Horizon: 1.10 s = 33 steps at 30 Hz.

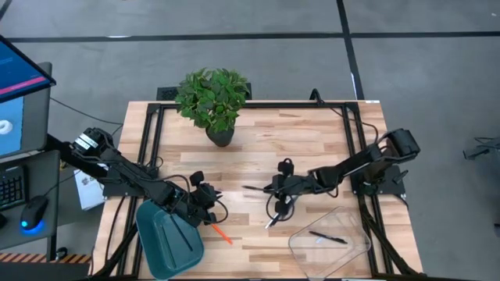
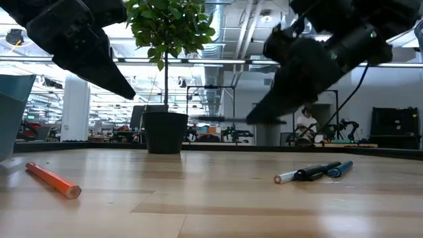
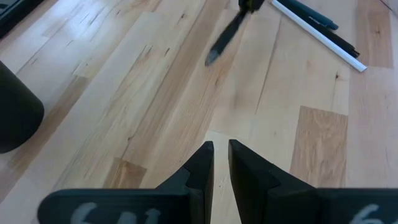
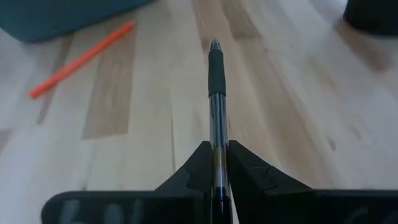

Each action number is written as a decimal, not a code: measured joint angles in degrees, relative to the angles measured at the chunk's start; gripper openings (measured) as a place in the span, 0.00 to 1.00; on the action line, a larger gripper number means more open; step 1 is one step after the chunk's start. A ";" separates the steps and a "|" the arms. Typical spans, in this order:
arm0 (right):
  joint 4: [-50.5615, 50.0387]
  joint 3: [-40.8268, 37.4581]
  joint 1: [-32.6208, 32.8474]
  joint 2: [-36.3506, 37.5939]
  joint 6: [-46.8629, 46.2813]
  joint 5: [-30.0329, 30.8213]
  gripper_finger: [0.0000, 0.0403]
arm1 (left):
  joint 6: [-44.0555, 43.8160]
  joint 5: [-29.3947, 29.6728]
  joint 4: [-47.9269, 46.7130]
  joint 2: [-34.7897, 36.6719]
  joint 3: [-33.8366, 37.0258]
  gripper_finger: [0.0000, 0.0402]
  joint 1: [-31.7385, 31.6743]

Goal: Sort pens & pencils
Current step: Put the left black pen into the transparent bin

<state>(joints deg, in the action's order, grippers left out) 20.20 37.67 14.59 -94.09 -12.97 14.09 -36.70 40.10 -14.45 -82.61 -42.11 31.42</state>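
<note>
Black pen [image 4: 216, 93], clear-barrelled with a dark grip, pinched between the fingers [image 4: 199, 165] of the right gripper [image 1: 269, 190]; held level above the tabletop [image 1: 312, 133] near its centre, tip pointing away from the gripper.

Orange pencil [image 1: 221, 232]: flat on the tabletop, just beside the teal tray [image 1: 168, 238], near the front edge.

Loose group [image 2: 314, 172]: a whitish pen, a dark pen and a blue pen, lying side by side and touching, on the tabletop below the right gripper.

Dark pen [image 1: 326, 237]: lying alone inside the clear tray [image 1: 355, 250] at the front right.

Left gripper [image 1: 209, 204]: over the tabletop between the teal tray and the centre, close to the orange pencil; fingers [image 3: 202, 162] nearly pressed together with a thin gap, holding nothing.

Potted plant [image 1: 213, 100]: standing at the rear of the tabletop, well apart from the pens.
</note>
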 joint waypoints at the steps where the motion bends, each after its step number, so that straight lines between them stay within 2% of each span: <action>1: -0.37 0.04 -0.11 0.83 0.23 0.00 0.16 | 0.00 0.00 -0.05 0.00 0.00 0.10 0.00; 19: -8.91 0.15 -0.11 16.23 3.37 0.13 0.16 | -0.23 -0.41 -0.19 0.00 0.00 0.10 0.00; 33: -11.27 0.15 -0.94 22.07 6.20 -0.04 0.16 | -0.63 -0.38 -0.21 0.00 0.00 0.10 -0.01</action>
<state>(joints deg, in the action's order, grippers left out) 8.94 37.82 13.65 -72.02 -6.77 14.04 -37.33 39.72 -14.66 -82.61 -42.11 31.41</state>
